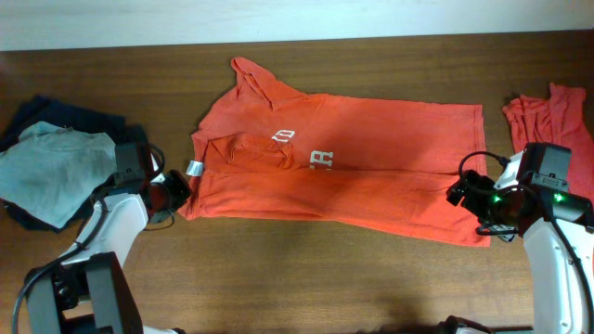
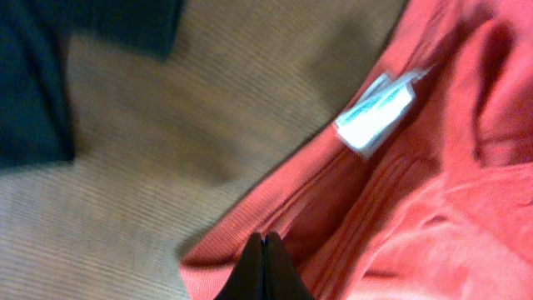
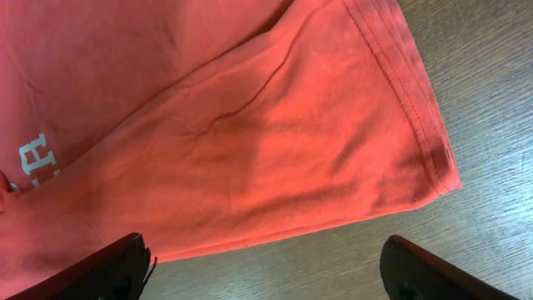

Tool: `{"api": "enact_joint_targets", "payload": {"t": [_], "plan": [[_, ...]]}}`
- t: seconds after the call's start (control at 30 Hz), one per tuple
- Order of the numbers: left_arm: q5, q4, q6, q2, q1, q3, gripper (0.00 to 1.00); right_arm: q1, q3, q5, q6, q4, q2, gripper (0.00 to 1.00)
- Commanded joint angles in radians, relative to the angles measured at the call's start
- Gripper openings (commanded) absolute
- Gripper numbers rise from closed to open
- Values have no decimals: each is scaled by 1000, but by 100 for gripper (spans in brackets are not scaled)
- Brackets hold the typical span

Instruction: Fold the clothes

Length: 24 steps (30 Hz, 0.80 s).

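The clothes, an orange-red T-shirt, lie spread across the table with white lettering near the middle and a small white tag at the left end. My left gripper is at that left end. In the left wrist view its fingertips are pressed together on the shirt's ribbed edge, just below the tag. My right gripper hovers over the shirt's right hem. In the right wrist view it stands open, with the hem corner ahead of its fingers.
A pale grey-blue tee lies on dark navy garments at the left, close behind the left arm. The navy cloth shows in the left wrist view. Another orange-red garment lies bunched at the back right.
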Motion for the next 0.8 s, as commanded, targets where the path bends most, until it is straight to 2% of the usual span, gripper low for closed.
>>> {"api": "enact_joint_targets", "payload": {"t": [0.0,0.03,0.1,0.17,0.3,0.37,0.47,0.6,0.77], "plan": [[-14,29,113,-5,6,3,4,0,14,6,-14,-1,2,93],[-5,19,113,-6,7,10,11,0,14,22,-14,-2,2,94],[17,6,137,-14,7,19,37,0,14,37,-14,0,2,97],[101,-2,237,-43,7,32,62,0,14,36,-14,-15,16,96],[163,-56,349,-84,6,36,77,0,14,35,-10,-89,74,96],[163,-99,381,-84,5,35,82,0,13,35,-10,-117,128,97],[162,-138,475,-77,5,20,83,0,11,20,18,-138,248,96],[163,-129,482,-37,5,14,83,2,11,-16,27,-86,343,93],[185,-109,482,61,-23,14,79,0,11,-31,22,-73,348,93]]}}
